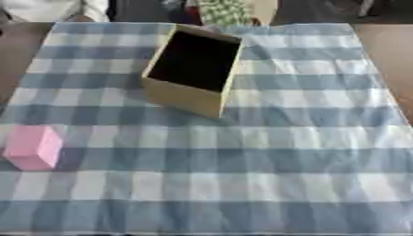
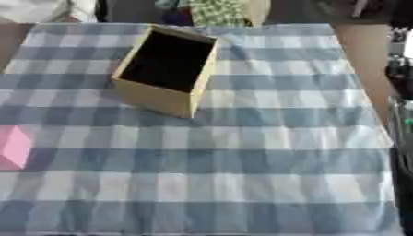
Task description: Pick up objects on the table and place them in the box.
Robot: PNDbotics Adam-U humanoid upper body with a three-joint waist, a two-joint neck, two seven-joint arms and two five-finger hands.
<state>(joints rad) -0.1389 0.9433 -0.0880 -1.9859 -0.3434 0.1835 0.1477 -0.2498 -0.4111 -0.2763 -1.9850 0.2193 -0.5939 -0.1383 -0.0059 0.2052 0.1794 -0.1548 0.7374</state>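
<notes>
A pink block [image 1: 34, 146] lies at the left edge of the blue-and-white checked cloth, about halfway down. An open tan cardboard box [image 1: 185, 97] stands upright near the middle back of the table, turned slightly askew, and its inside looks dark with nothing showing in it. The box sits well to the right of and beyond the pink block. Only my right hand shows, at the right edge of the right eye view.
The checked cloth [image 1: 266, 152] covers most of the table, with brown tabletop [image 1: 387, 50] bare at the right and far left. My right hand is off the table's right side. People's clothing shows along the far edge.
</notes>
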